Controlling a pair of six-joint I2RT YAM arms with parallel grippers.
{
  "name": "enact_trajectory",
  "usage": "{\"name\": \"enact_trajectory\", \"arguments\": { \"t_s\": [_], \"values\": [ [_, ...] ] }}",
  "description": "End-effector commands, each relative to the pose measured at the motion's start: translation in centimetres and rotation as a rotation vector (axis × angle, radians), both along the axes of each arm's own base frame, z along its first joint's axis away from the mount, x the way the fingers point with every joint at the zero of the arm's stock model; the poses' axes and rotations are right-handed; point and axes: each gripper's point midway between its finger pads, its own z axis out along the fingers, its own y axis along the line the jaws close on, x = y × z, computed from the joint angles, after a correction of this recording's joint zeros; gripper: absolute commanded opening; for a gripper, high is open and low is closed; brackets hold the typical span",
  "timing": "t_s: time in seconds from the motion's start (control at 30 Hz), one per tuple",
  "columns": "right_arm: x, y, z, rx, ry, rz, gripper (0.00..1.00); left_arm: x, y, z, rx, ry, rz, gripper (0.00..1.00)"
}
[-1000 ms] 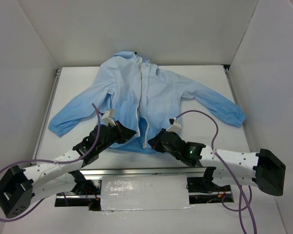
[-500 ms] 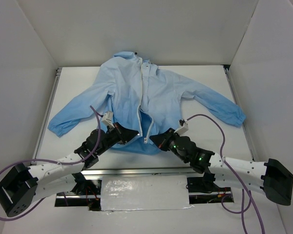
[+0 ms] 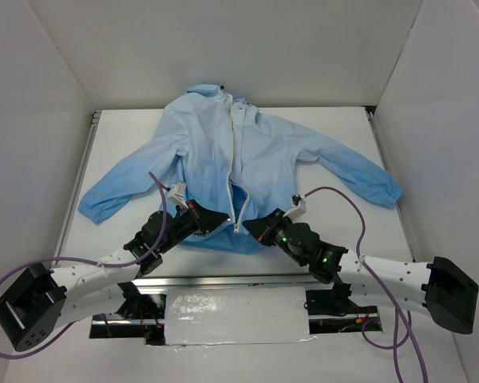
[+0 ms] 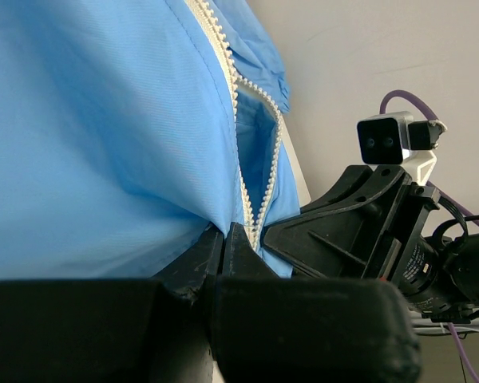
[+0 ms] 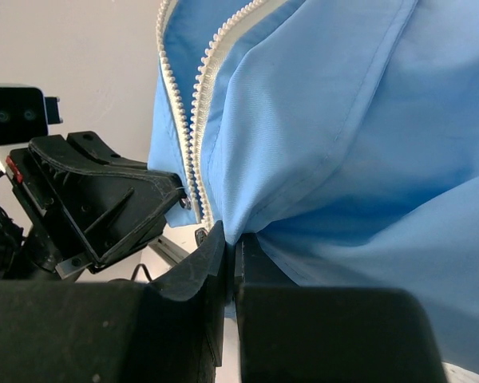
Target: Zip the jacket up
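Observation:
The light-blue jacket (image 3: 279, 159) lies spread face up on the white table, collar at the far end. Its whitish zipper (image 3: 230, 179) is parted near the hem and shows darker lining. At the near hem my left gripper (image 3: 222, 219) is shut on the jacket's left front panel (image 4: 104, 144), pinching fabric just beside the zipper teeth (image 4: 247, 183). My right gripper (image 3: 250, 228) is shut on the right panel (image 5: 343, 144), next to the other row of teeth (image 5: 195, 136). The two grippers sit a few centimetres apart, facing each other. No zipper slider shows clearly.
White walls enclose the table on three sides. A metal rail (image 3: 81, 171) runs along the left edge. A foil-covered plate (image 3: 235, 315) lies between the arm bases. Purple cables (image 3: 347, 203) loop above both arms. The sleeves (image 3: 116, 191) reach out toward both sides.
The right arm has raised its gripper slightly, keeping its grip on the hem. The left gripper stayed nearly in place. Both stayed shut.

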Motion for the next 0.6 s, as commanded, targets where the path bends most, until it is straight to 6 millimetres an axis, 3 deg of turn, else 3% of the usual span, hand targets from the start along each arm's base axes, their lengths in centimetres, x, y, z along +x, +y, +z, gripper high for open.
{"name": "enact_trajectory", "arguments": {
  "t_s": [0.0, 0.57],
  "values": [
    [0.37, 0.14, 2.58, 0.082, -0.061, -0.009, 0.00, 0.36, -0.44, 3.25, -0.079, -0.073, -0.006, 0.00],
    [1.05, -0.71, 2.11, 0.074, -0.055, -0.056, 0.00, 0.07, -0.83, 2.68, -0.102, -0.054, -0.030, 0.00]
  ]
}}
